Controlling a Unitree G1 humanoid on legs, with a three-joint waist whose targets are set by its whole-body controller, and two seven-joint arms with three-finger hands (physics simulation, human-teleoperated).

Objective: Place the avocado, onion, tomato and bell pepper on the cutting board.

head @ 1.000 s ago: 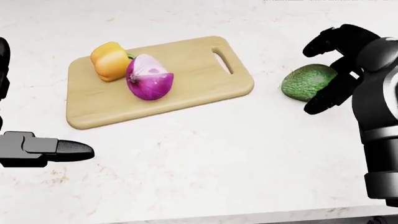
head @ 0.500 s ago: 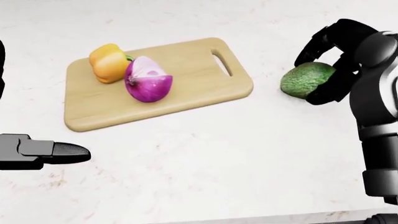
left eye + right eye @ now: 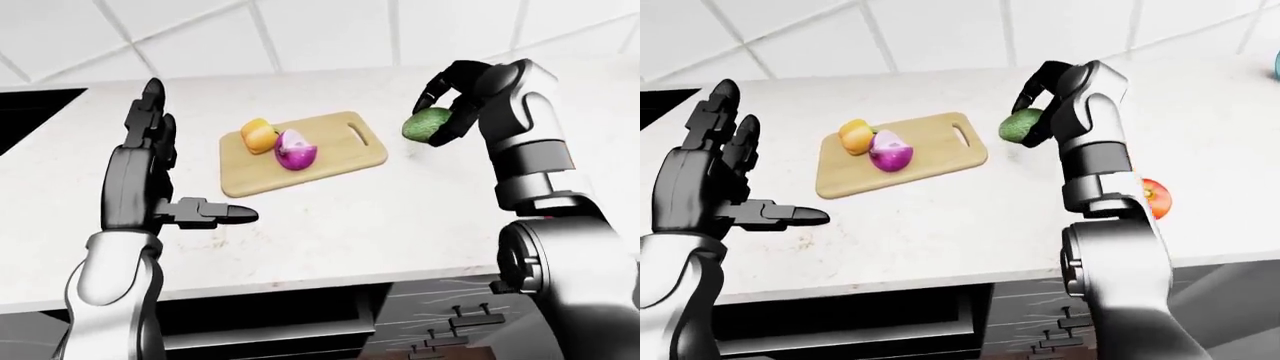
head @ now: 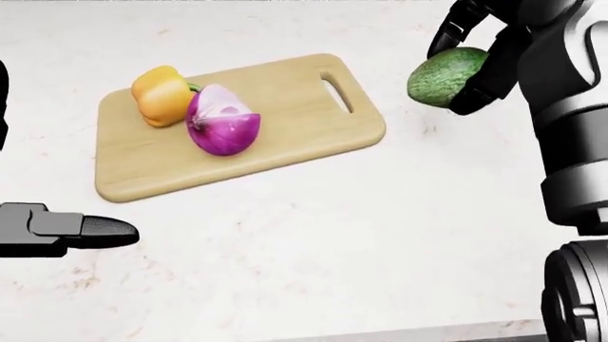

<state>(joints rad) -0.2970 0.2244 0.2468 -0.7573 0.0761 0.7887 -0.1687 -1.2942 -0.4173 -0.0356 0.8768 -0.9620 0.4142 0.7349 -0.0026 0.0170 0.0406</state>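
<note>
At the upper right of the head view the right robot hand has its dark fingers wrapped round the avocado, just right of the cutting board bearing the bell pepper and onion, while the left robot hand is spread wide over the worktop and the tomato lies lower right in the right-eye view.

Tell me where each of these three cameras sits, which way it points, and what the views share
Head view: on the head, looking down at the cutting board; shows the right hand gripping the avocado.
Left-eye view: on the head, looking along the counter toward the tiled wall; shows the open left hand and both arms.
Right-eye view: same outlook, shifted, adding the tomato.
Shared: board, onion, bell pepper, avocado.
</note>
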